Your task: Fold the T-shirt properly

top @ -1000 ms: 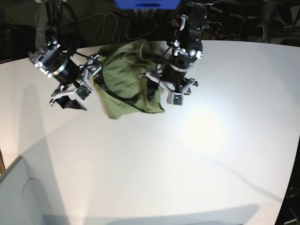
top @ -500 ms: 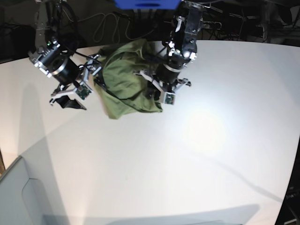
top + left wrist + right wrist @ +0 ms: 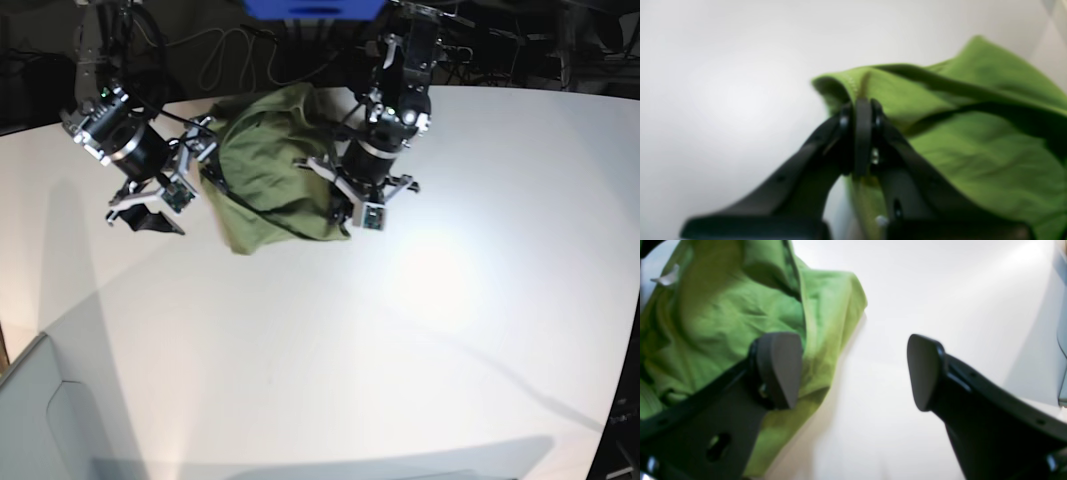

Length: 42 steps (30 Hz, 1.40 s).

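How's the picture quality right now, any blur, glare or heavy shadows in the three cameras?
Left wrist view: soft all over, with the left gripper and the T-shirt both out of focus. Right wrist view: the right gripper is blurred at close range and the white table is washed out. Base view: a bright glare patch on the table, dark background, long shadows.

One green T-shirt (image 3: 265,165), one white bench (image 3: 400,330), two robot arms, each with one pincer.
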Available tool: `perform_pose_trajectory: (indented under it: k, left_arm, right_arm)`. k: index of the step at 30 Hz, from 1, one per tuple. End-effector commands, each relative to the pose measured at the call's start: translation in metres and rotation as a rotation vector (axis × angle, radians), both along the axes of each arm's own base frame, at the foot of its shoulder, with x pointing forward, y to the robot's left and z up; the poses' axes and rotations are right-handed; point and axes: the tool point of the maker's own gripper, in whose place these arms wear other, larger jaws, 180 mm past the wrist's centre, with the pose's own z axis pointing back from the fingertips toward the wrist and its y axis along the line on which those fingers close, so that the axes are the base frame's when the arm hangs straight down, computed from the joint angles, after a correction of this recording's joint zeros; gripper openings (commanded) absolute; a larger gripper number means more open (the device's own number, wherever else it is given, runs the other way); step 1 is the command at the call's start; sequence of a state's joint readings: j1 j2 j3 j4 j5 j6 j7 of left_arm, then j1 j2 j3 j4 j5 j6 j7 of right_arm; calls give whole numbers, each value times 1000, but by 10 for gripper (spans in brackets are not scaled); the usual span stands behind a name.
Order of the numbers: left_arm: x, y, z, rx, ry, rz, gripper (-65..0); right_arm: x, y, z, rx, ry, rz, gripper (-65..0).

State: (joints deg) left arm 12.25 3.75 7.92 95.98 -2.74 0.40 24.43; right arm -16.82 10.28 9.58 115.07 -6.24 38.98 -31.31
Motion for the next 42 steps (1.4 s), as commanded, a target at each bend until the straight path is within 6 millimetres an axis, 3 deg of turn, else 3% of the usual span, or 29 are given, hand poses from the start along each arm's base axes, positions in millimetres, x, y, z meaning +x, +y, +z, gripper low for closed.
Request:
perform_pose_trajectory:
  k: [1,8,14,21,30,36,42]
  left_arm:
    - [7,3,10,-8,-40,16,-650]
    - [9,21,6,12,-32,53,-650]
    - [1,21,-21,21,41,50,-650]
    - [-2,22,-29,24,61,48,-650]
    - [5,22,-22,23,38,48,-650]
    - [7,22,-20,23,32,49,-650]
    - [7,22,-20,23,33,48,-650]
  right_arm:
    - [3,5,10,21,-35,28,-176]
    - [5,7,15,28,-51,31,-176]
    - [9,16,19,62,-63,18,-174]
    - [0,46,14,107,-35,85,-175]
    - [-14,68,-25,137,92,138,-177]
    - [-13,65,-32,143,110,109,-183]
    - [-6,63,-29,141,97,100,-356]
